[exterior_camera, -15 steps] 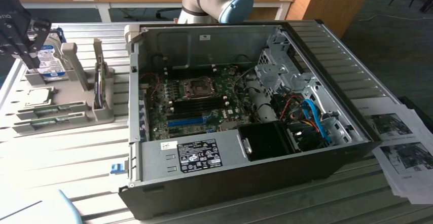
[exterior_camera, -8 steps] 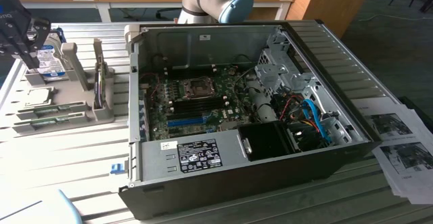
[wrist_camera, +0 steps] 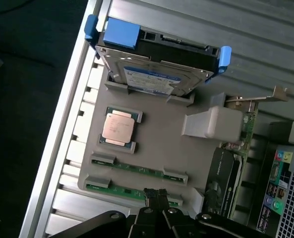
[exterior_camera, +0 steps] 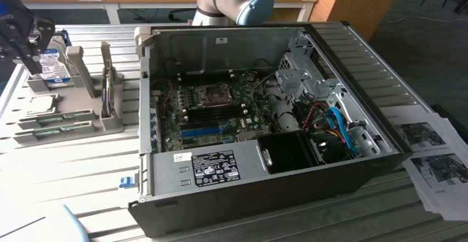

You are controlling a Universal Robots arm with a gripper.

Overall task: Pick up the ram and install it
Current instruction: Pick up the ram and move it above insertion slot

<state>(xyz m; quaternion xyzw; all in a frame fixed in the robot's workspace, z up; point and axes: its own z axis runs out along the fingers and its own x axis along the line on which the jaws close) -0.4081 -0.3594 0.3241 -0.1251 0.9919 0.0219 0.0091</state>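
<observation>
Two green ram sticks lie in slots of a grey holder (wrist_camera: 161, 144): one ram stick (wrist_camera: 137, 169) beside the CPU, the other ram stick (wrist_camera: 122, 189) nearer the holder's edge. In the exterior view they show as ram sticks (exterior_camera: 55, 119) at the left. My gripper (wrist_camera: 155, 195) is shut with nothing between its fingers, and its tips overlap the outer stick in the wrist view. The exterior view has the gripper (exterior_camera: 33, 67) hanging above the holder, near the hard drive, well apart from the sticks. Inside the open computer case (exterior_camera: 241, 176) the motherboard's dark memory slots (exterior_camera: 212, 113) lie beside the CPU socket.
The holder also carries a silver hard drive (wrist_camera: 154, 74) with blue clips, a loose CPU (wrist_camera: 118, 128) and a graphics card (wrist_camera: 221, 178) standing on edge. Cables and a drive cage (exterior_camera: 307, 78) crowd the case's right side. Printed sheets (exterior_camera: 431, 160) lie on the exterior view's right.
</observation>
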